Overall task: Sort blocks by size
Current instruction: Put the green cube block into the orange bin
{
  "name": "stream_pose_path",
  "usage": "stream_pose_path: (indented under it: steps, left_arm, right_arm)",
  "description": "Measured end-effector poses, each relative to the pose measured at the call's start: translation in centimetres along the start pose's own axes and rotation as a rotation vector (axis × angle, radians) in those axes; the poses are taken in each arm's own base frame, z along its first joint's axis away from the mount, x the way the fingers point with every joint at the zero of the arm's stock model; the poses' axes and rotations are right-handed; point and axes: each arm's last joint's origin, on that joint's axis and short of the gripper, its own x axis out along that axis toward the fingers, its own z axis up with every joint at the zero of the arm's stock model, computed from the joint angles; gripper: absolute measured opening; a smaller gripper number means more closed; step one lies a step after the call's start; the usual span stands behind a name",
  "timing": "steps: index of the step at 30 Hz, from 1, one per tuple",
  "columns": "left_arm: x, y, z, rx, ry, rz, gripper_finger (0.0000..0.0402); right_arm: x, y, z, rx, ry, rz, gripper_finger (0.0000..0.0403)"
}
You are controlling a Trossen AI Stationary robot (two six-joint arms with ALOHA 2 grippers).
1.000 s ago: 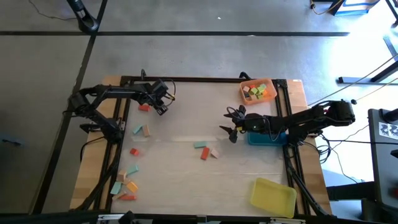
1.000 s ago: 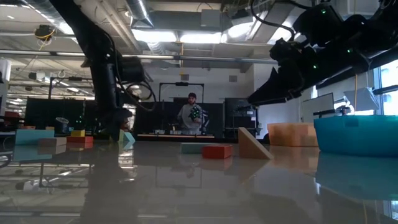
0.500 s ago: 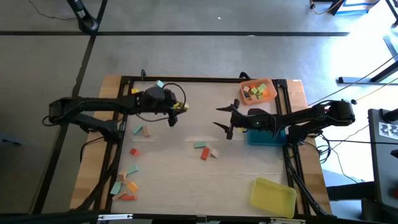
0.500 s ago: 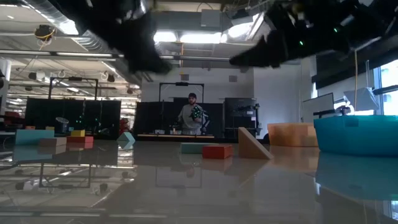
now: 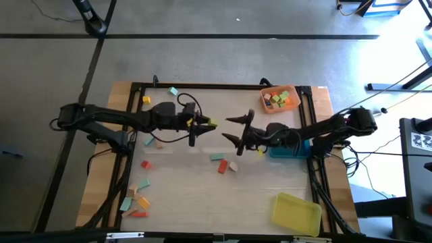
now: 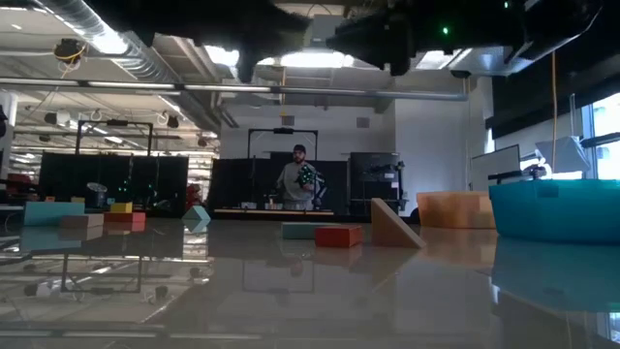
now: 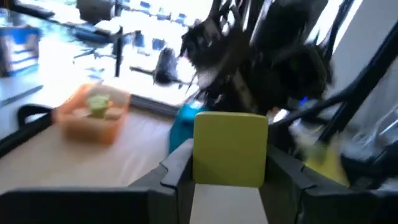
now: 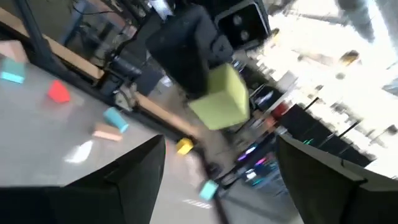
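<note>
**A robotics lab in an open industrial hall**

The table [image 5: 202,182] sits inside a black metal frame [image 5: 202,86] on a bare concrete floor [image 5: 202,54], with cables trailing off to the right. Looking level across it, the room shows exposed ducts [image 6: 107,39] and pipes under the ceiling with strip lights [image 6: 320,58]. Dark racks [image 6: 107,179] of equipment stand far left, and a person [image 6: 295,179] stands at a far bench [image 6: 271,210].

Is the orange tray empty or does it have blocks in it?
Not empty: the orange tray holds several blocks, green and tan.
</note>
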Motion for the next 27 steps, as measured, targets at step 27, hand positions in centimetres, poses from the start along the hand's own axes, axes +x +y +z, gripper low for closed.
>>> stream_pose_path:
  steps: [27]
  left_arm:
    - [1.2,-1.9,-0.8,-0.077,-0.037,-0.128,0.0132]
  right_arm:
    - [3.1,0.8,2.7,-0.27,-0.054,-0.006,0.0151]
